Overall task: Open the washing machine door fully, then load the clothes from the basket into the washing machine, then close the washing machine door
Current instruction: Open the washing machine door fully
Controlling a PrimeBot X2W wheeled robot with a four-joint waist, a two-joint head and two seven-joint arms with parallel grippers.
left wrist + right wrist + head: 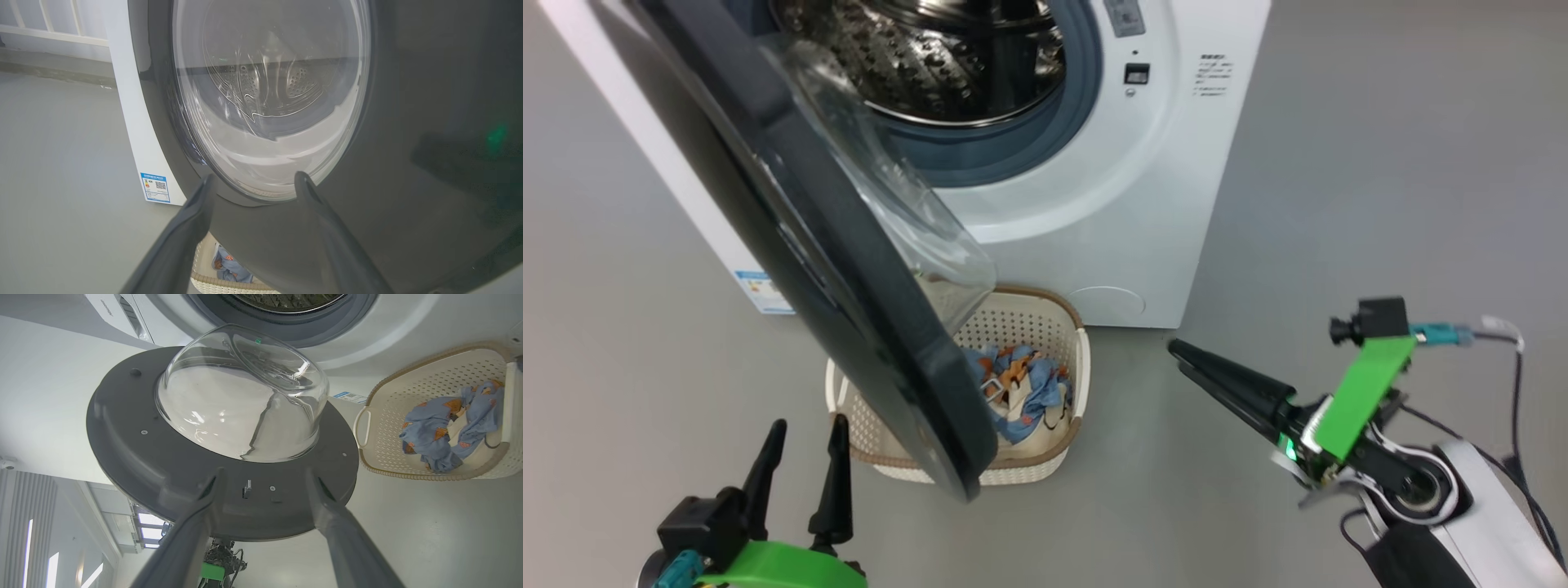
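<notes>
Blue label (155, 187) low on washing machine (1143, 204), print too small to read

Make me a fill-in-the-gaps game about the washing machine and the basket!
The washing machine door stands ____.
The clothes lie in the ____.
The left gripper and the right gripper both hold ____.
Missing words: open; basket; nothing.

Grey floor (1339, 204), two items standing.
The washing machine (1111, 229) stands on it; the basket (1029, 327) sits just before the machine's front.
</notes>
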